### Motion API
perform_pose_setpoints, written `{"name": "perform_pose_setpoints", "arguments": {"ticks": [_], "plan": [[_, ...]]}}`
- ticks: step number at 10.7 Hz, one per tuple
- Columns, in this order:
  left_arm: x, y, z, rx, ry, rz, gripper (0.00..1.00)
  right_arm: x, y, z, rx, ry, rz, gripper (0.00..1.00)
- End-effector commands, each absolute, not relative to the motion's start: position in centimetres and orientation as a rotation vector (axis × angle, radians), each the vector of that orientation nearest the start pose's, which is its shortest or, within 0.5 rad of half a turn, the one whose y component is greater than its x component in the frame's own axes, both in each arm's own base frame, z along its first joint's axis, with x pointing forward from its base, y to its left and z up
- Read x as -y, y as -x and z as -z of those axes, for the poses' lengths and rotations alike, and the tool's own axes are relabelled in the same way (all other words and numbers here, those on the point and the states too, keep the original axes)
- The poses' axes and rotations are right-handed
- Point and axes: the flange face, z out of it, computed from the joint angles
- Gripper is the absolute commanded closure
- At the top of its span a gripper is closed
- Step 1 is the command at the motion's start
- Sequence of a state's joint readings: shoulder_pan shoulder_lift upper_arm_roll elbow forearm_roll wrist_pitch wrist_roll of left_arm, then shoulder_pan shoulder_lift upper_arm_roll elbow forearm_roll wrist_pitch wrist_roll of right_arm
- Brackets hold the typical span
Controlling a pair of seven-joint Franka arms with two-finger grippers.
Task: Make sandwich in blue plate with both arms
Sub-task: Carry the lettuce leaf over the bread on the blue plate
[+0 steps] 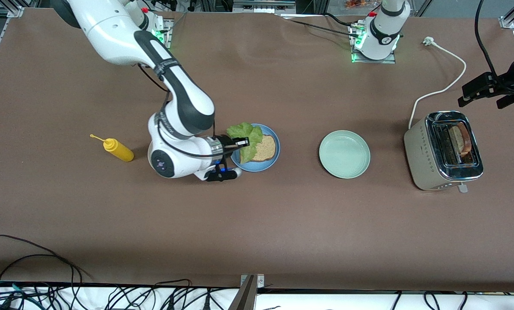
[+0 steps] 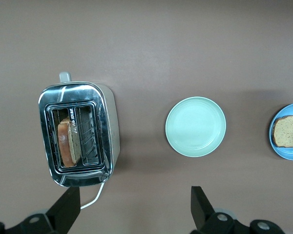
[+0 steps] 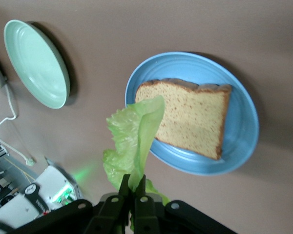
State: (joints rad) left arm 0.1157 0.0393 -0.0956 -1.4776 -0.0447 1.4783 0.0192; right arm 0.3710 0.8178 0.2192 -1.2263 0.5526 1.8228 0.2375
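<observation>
Your brown table (image 1: 257, 224) has plenty of bare surface around the work, so nothing crowds the approach. The boxy silver toaster (image 1: 443, 150), at the left arm's end, carries the second slice of speckled bread (image 1: 462, 138) upright in one slot. Over it hangs your left gripper (image 2: 136, 209), jaws spread wide and empty; I judge it is waiting for its turn.

The round pale green plate (image 1: 344, 154) sits between the toaster and the round blue plate (image 1: 270, 163), well apart from both. On the blue plate lies one square tan slice with dark crust (image 3: 193, 117).

Your right gripper (image 3: 133, 187) is pinched tight on the ruffled green lettuce leaf (image 3: 132, 136), which hangs over the plate's rim and barely overlaps the slice. Carry it farther over the bread's middle before you let go, and lower it so it drapes flat instead of folding. The yellow squeeze bottle (image 1: 117, 148) lies near the right arm's wrist; mind it as you withdraw.
</observation>
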Motion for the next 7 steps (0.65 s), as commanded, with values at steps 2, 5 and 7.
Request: {"name": "perform_pose_setpoints", "arguments": {"ticks": [2,5,7], "plan": [[-0.3,-55.6,-63.7,-0.037,3.169,-0.074,0.0,-43.8,-60.2,-25.4,0.084,2.534,-0.574,1.0],[-0.2,-55.6,-63.7,-0.037,3.169,-0.074,0.0,-47.1,-57.8,-23.3,0.165,2.595,-0.551,1.0],[0.4,-55.5,-63.8,-0.039,3.168,-0.072,0.0,-46.0,-57.9,-22.0,0.273,2.707,-0.51,0.81]]}}
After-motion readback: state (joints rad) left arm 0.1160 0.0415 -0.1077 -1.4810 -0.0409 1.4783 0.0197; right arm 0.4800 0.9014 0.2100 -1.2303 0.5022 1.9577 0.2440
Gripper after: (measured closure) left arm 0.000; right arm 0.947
